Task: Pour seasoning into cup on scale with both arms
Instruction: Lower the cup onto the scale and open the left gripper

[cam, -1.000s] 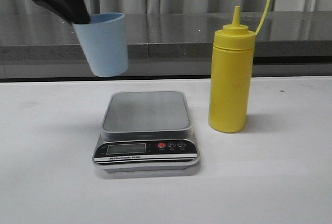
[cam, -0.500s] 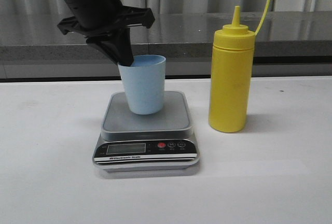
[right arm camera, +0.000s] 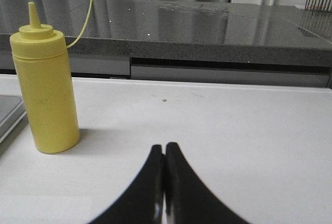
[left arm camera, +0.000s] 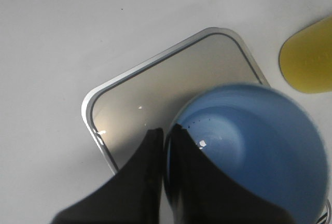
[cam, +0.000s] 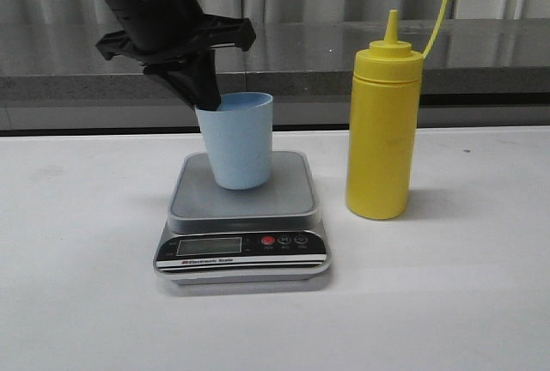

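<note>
Front view: the left gripper (cam: 209, 96) pinches the near-left rim of the cup (cam: 236, 141), one finger inside the wall and one outside. Half a second ago the cup sat in almost the same spot over the scale (cam: 243, 219); a full second ago it hung high and to the left of the scale. The carry is therefore finished and the cup now stands on, or just above, the platform; contact cannot be confirmed from this view. The bottle (cam: 384, 135) stands upright just right of the scale, cap off and dangling on its strap, untouched.

Left wrist view: the fingers (left arm camera: 150, 175) are closed on the cup (left arm camera: 254, 146) rim with only the wall between them. The cup sits over the scale (left arm camera: 155, 94) platform, towards the bottle (left arm camera: 307, 58) side.

Right wrist view: the right gripper (right arm camera: 164, 154) has its fingers pressed fully together and holds nothing. The bottle (right arm camera: 45, 86) stands well ahead of it, beside the scale (right arm camera: 8, 112) edge.

Judgement: placement is nearly complete; release of the cup comes next, then the right arm must open and take the bottle.
</note>
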